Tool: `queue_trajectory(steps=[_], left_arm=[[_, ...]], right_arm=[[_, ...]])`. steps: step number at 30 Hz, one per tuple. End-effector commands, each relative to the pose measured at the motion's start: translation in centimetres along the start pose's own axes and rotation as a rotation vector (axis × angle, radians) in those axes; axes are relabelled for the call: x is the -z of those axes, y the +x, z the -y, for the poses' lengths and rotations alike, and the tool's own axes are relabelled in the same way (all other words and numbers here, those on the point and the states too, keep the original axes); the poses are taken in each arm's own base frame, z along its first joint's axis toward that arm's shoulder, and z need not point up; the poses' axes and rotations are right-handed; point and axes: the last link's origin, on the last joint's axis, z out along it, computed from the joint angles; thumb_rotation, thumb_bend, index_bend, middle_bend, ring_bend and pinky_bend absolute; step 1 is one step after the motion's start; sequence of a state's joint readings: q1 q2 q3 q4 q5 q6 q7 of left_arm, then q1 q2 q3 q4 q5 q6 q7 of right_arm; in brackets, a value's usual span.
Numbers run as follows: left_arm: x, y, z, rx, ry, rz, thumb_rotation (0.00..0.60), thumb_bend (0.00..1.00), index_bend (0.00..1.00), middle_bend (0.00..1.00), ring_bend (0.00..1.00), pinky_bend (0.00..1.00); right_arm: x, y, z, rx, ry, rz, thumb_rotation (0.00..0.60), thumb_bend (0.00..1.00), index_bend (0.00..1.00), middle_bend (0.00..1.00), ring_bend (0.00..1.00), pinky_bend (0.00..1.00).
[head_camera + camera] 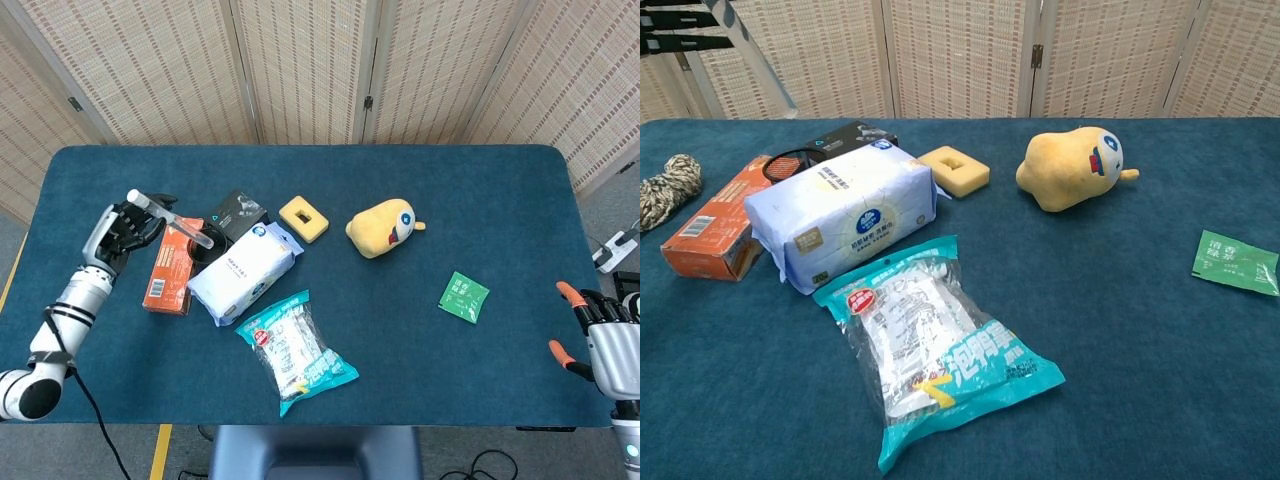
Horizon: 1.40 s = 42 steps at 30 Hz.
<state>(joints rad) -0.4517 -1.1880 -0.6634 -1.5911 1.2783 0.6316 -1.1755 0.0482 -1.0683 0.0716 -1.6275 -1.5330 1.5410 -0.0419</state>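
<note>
My left hand (122, 229) is raised over the table's left side and grips a slender clear tube (176, 223) with a white cap. The tube slants down to the right, above the orange box (166, 272). In the chest view only the dark fingers (678, 18) and the tube (758, 60) show, at the top left corner. My right hand (606, 336) hangs off the table's right front corner with its orange-tipped fingers apart, holding nothing. It is nearest to the green sachet (463, 297).
A white tissue pack (243, 270) lies beside the orange box, with a black box (238, 208) behind it. A yellow block (304, 218), a yellow plush toy (383, 228) and a teal snack bag (293, 350) lie mid-table. A rope bundle (665, 190) sits far left.
</note>
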Motion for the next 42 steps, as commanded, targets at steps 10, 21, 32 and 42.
queue_trajectory(steps=[10,21,32,42], left_arm=[[2.2,0.9,1.7,-0.95,-0.065,0.004,0.6,0.48,0.6,0.38,0.26,0.19],[1.6,-0.9,-0.5,-0.091,-0.019,0.001,0.6,0.48,0.61,0.4,0.27,0.18],[0.9,1.3,0.4,-0.239,-0.018,0.07,0.6,0.48,0.61,0.39,0.26,0.17],[1.0,1.6,1.5,-0.761,-0.032,0.038,0.6,0.48,0.61,0.37,0.24,0.15]], right_arm=[[0.5,0.0,-0.3,-0.006,-0.014,-0.004,0.6,0.18,0.15,0.27,0.17,0.23],[0.5,-0.2,-0.6,-0.01,-0.022,-0.002,0.6,0.18,0.15,0.27,0.17,0.23],[0.3,-0.3,-0.6,-0.012,-0.023,0.001,0.6,0.18,0.15,0.27,0.17,0.23],[0.3,-0.3,-0.7,-0.013,-0.025,0.0,0.6,0.18,0.15,0.27,0.17,0.23]])
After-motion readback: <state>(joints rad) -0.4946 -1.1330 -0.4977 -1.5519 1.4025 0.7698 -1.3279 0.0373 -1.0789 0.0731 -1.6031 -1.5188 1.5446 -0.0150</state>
